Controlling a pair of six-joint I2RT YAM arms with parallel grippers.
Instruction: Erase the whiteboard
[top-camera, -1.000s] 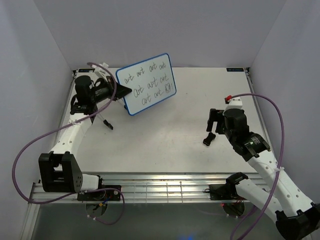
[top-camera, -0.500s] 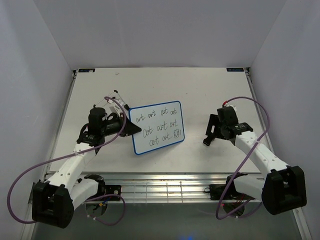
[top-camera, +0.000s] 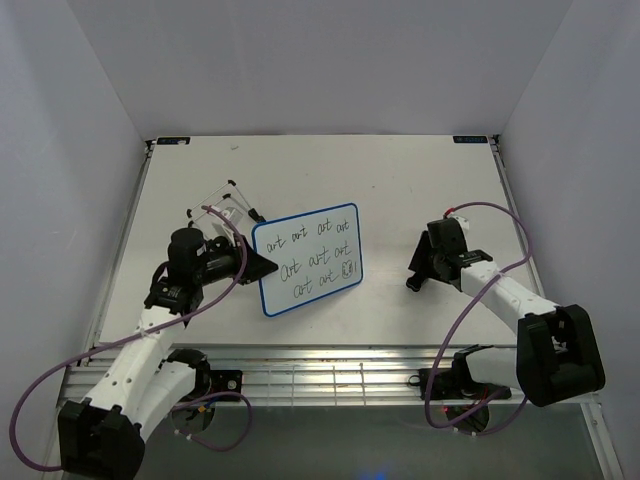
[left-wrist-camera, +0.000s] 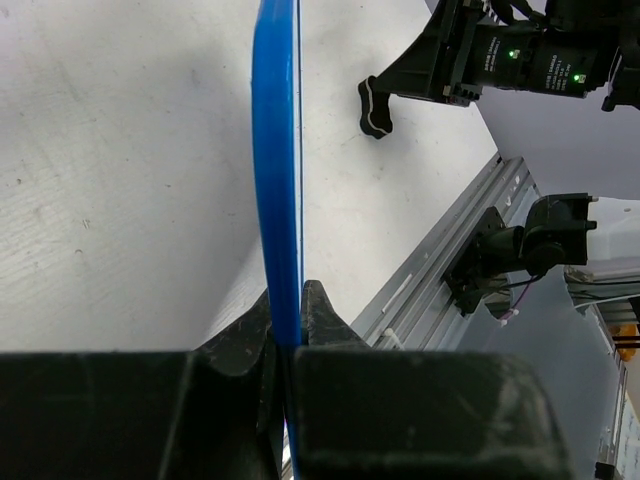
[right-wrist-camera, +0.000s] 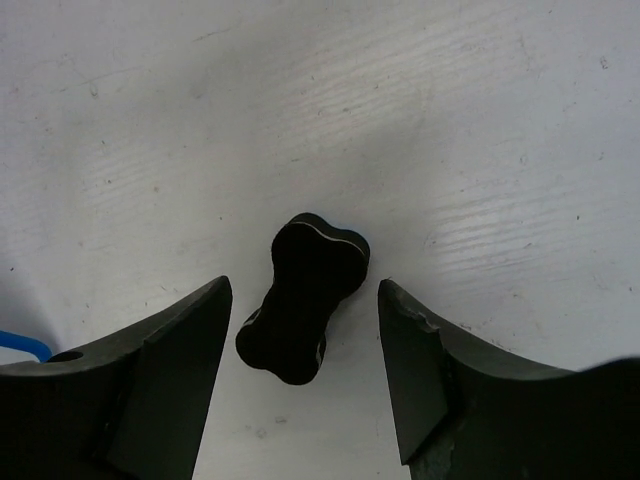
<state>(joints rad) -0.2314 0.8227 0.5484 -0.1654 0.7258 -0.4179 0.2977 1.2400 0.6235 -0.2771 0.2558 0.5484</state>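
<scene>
A big pale table (top-camera: 400, 180) is seen from above, with light walls around it. Two white and black arms are bolted at its near edge, and purple cables are looped along both of them.

The left arm (top-camera: 150, 330) is stretched out over the left half of the table. The right arm (top-camera: 510, 300) is bent in toward the middle from the right side.

The whiteboard (top-camera: 306, 259) is found near the middle of the table, a little to the left. It is white with a thin blue rim and round corners. Three rows of black writing are seen on its face, which is turned up toward the top camera. It is held by its left edge in the left gripper (top-camera: 255, 267). In the left wrist view the blue rim (left-wrist-camera: 275, 180) is seen side-on, and the two jaws are pressed tight onto it, one on each side. It cannot be told if the board's lower edge is touching the table.

A thin black wire stand (top-camera: 225, 200) is lying on the table behind the left gripper, apart from the board.

A small black eraser (top-camera: 413, 283) is lying flat on the table, well to the right of the board. The right gripper (top-camera: 418, 270) is placed right over it. In the right wrist view the eraser (right-wrist-camera: 303, 300) is seen between the two fingers (right-wrist-camera: 170, 380), with a small gap left on each side. The jaws are partly open and nothing is gripped by them.
</scene>
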